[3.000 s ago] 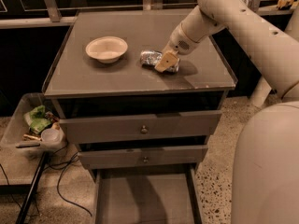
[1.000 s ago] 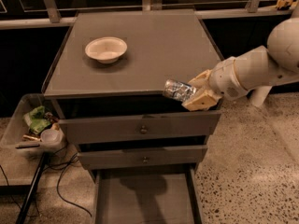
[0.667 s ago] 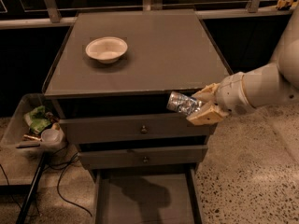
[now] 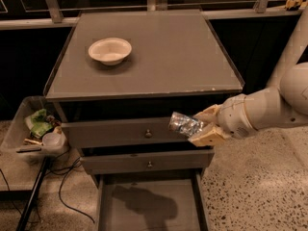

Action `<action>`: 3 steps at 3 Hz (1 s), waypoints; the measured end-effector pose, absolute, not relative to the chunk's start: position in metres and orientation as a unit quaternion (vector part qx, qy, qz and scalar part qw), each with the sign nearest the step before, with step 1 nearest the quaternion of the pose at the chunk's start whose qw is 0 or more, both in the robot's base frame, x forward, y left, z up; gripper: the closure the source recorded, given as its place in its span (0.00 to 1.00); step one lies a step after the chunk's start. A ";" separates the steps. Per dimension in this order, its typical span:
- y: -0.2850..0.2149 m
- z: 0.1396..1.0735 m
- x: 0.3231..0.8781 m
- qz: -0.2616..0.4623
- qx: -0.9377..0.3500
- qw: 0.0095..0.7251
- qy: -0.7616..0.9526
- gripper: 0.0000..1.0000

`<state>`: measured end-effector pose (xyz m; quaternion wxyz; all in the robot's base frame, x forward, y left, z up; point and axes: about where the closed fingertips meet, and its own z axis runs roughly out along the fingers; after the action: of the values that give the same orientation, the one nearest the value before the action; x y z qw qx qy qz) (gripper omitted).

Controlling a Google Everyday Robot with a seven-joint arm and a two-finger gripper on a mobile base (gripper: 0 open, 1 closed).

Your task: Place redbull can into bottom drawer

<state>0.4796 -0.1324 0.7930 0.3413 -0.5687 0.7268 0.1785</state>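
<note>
Roughly over drawer (image 4: 122, 214): pincer (image 4: 196, 127) with can (image 4: 182, 124)

End of redbull can (image 4: 182, 123) hidden in tool (image 4: 201, 127) before upper drawers (image 4: 120, 134); bottom drawer (image 4: 185, 201) front cut off.

Glossy silver metal can (image 4: 184, 124), held in the matt cream plastic gripper (image 4: 201, 129) at four o'clock of the smooth matt grey cabinet top (image 4: 168, 57); bottom drawer (image 4: 118, 216) dull grey, floor (image 4: 250, 191) speckled stone
</note>
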 end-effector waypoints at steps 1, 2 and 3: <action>-0.119 0.763 0.483 0.196 -0.571 0.318 0.731 1.00; -0.096 0.704 0.482 0.223 -0.575 0.283 0.734 1.00; -0.085 0.652 0.480 0.238 -0.574 0.267 0.737 1.00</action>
<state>0.4795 -0.0854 0.6515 0.2671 -0.5736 0.7368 0.2381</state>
